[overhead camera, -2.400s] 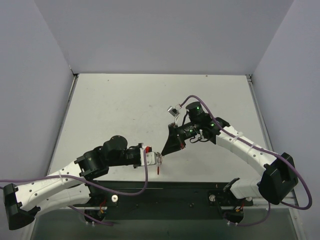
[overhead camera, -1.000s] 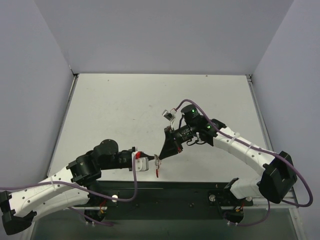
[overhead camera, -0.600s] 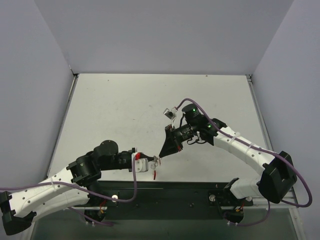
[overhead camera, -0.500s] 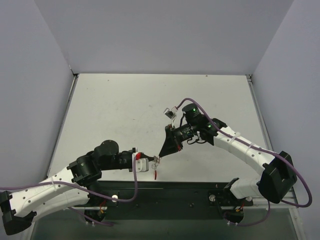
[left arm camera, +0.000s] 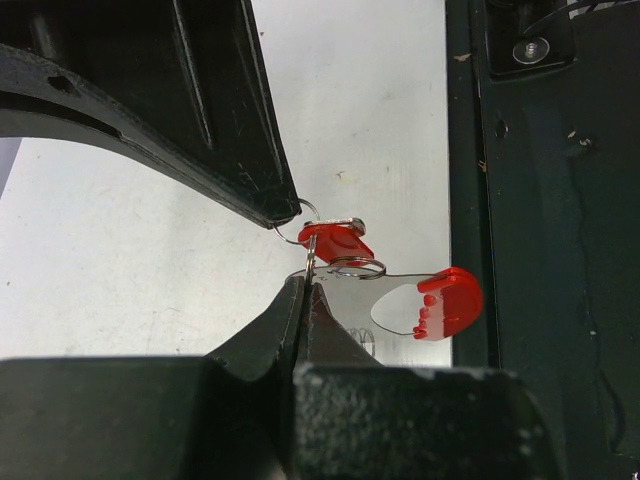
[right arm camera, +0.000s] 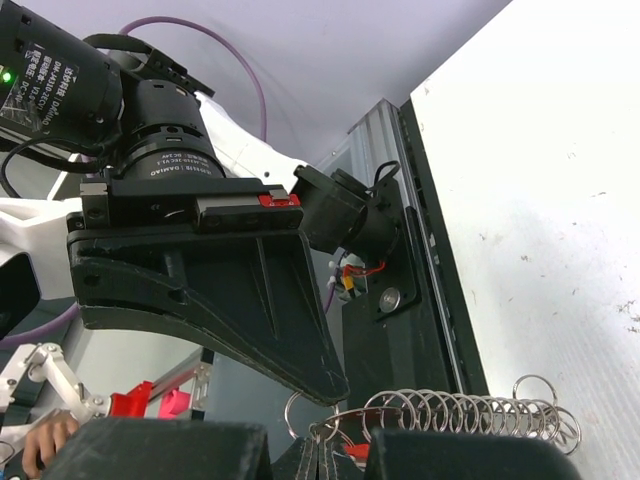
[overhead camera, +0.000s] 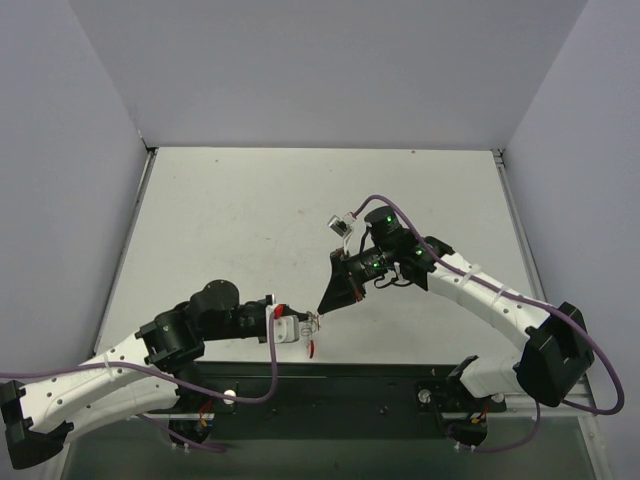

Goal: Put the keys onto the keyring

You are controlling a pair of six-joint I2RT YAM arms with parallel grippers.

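My left gripper (left arm camera: 308, 287) is shut on a thin silver wire ring, and a small red piece stands just above the jaws. A flat grey piece with a red end hangs to the right from a small silver loop (left arm camera: 356, 267). In the top view its red end (overhead camera: 310, 347) hangs by the left gripper (overhead camera: 311, 323), near the table's front edge. My right gripper (overhead camera: 322, 310) meets it tip to tip. In the right wrist view the right gripper (right arm camera: 322, 452) is shut on a small wire ring (right arm camera: 300, 412).
A coil of linked wire rings (right arm camera: 470, 410) trails to the right from the right gripper's jaws. The black mounting rail (overhead camera: 330, 385) with the arm bases runs along the table's (overhead camera: 250, 230) near edge, just below both grippers.
Since the earliest frame both grippers have shifted slightly left together, tips still touching. The left arm has drawn back. Over the last half second almost nothing moved.
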